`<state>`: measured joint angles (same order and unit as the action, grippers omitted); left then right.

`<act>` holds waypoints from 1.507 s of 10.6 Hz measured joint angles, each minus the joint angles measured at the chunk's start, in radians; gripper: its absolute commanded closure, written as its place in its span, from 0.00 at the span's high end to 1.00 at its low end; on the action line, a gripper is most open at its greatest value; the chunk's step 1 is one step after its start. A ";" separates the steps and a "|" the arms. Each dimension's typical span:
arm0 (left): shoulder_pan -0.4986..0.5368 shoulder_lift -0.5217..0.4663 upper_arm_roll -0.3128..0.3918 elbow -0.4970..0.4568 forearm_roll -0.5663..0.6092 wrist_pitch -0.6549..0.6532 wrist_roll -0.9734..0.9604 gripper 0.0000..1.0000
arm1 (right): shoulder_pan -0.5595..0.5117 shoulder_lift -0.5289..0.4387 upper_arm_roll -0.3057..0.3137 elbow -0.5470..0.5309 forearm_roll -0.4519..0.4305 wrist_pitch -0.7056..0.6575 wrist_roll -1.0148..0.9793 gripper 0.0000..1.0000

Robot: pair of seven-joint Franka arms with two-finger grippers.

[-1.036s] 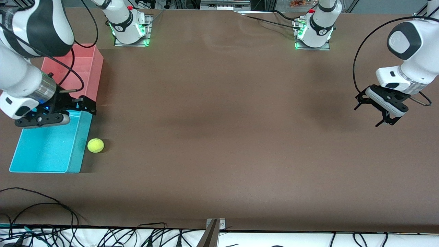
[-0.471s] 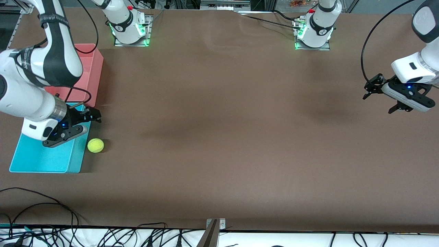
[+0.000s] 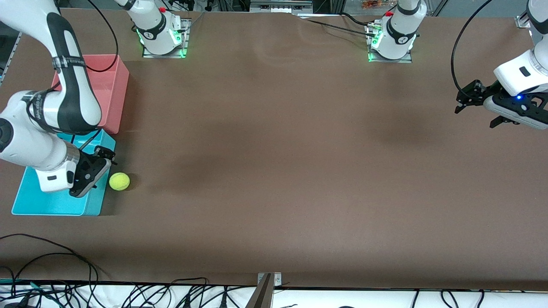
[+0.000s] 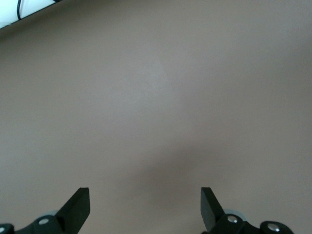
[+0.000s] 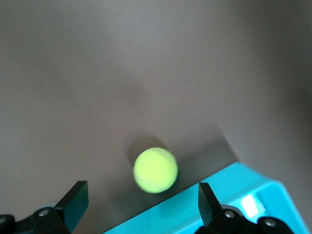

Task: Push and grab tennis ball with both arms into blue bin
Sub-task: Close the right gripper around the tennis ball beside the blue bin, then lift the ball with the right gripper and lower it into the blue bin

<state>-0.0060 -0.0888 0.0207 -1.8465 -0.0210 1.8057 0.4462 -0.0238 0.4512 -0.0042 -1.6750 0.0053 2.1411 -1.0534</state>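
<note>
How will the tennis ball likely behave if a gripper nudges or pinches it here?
The tennis ball is round and lies free on the flat table, so a nudge would likely roll it. Its fuzzy cover probably grips well. The blue bin wall beside it may stop it. The right gripper is open above.

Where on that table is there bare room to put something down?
Most of the brown table is bare, from the tennis ball to under the left hand. It is crowded at the right arm's end: blue bin, pink bin, ball, and the right hand, open, over the blue bin.
</note>
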 measured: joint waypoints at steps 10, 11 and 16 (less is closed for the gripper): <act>-0.007 0.033 -0.054 0.242 0.019 -0.289 -0.358 1.00 | -0.017 0.229 -0.044 0.036 0.000 0.112 -0.340 0.96; -0.026 0.037 -0.050 0.251 0.019 -0.296 -0.420 1.00 | -0.017 0.229 -0.046 0.036 0.000 0.103 -0.345 0.81; -0.077 0.040 -0.048 0.263 0.019 -0.306 -0.674 1.00 | -0.016 0.232 -0.047 0.024 0.098 0.098 -0.358 0.42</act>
<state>-0.0835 -0.0487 -0.0274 -1.5836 -0.0017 1.5001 -0.2281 -0.0398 0.6831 -0.0511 -1.6511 0.1034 2.2390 -1.4111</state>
